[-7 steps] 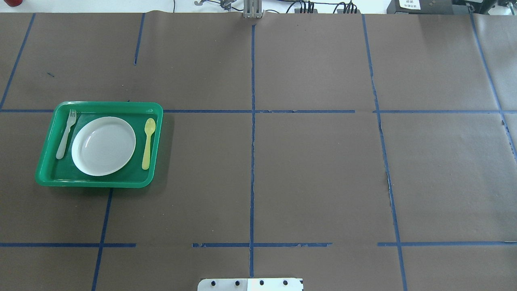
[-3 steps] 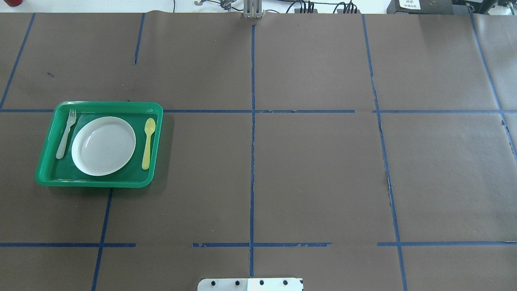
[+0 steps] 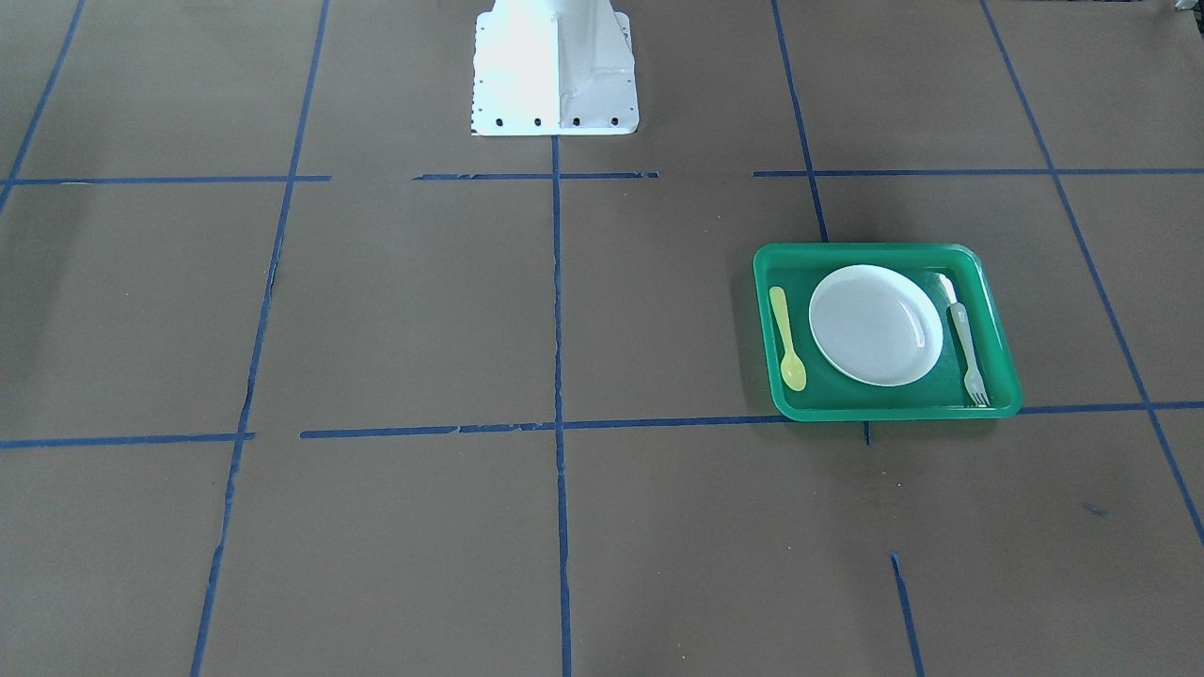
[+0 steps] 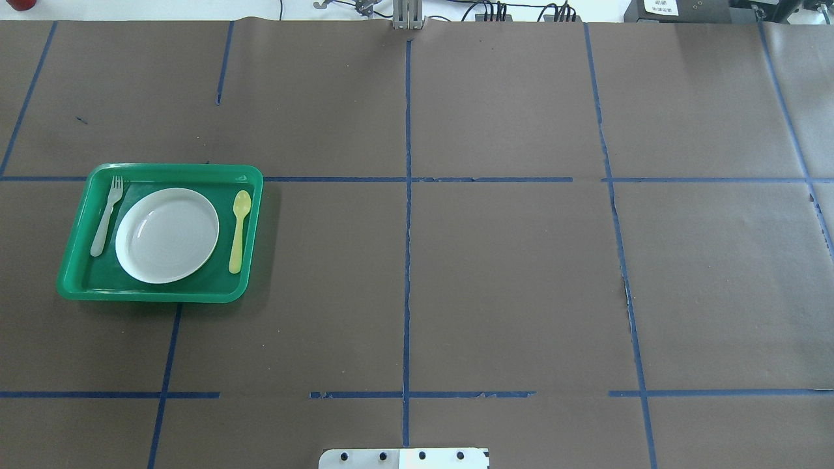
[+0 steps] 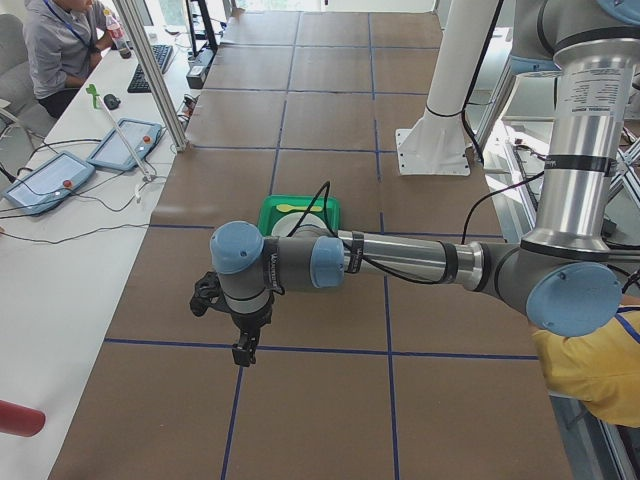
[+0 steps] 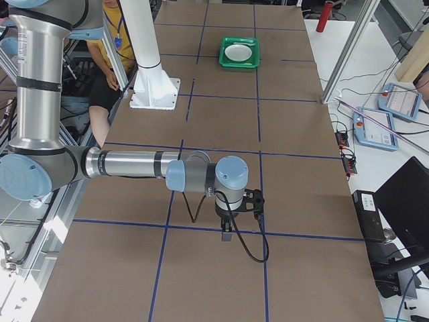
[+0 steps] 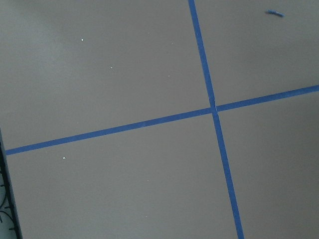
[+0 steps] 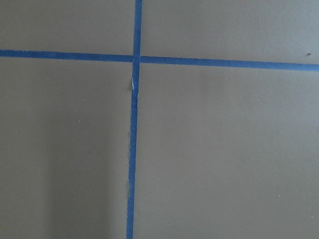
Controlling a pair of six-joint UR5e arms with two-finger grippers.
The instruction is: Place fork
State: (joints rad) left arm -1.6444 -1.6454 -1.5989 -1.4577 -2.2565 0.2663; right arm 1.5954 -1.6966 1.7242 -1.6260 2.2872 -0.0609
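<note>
The pale grey-green fork lies in the green tray left of the white plate, tines pointing away from the robot. It also shows in the front-facing view. A yellow spoon lies on the plate's other side. My left gripper shows only in the exterior left view, hanging above bare table apart from the tray. My right gripper shows only in the exterior right view, far from the tray. I cannot tell whether either is open or shut. Both wrist views show paper and tape, the left one also the table's edge and cables.
Brown paper with blue tape lines covers the table. The robot's white base stands at the middle of the near edge. Operators, tablets and cables sit beyond the table's far side.
</note>
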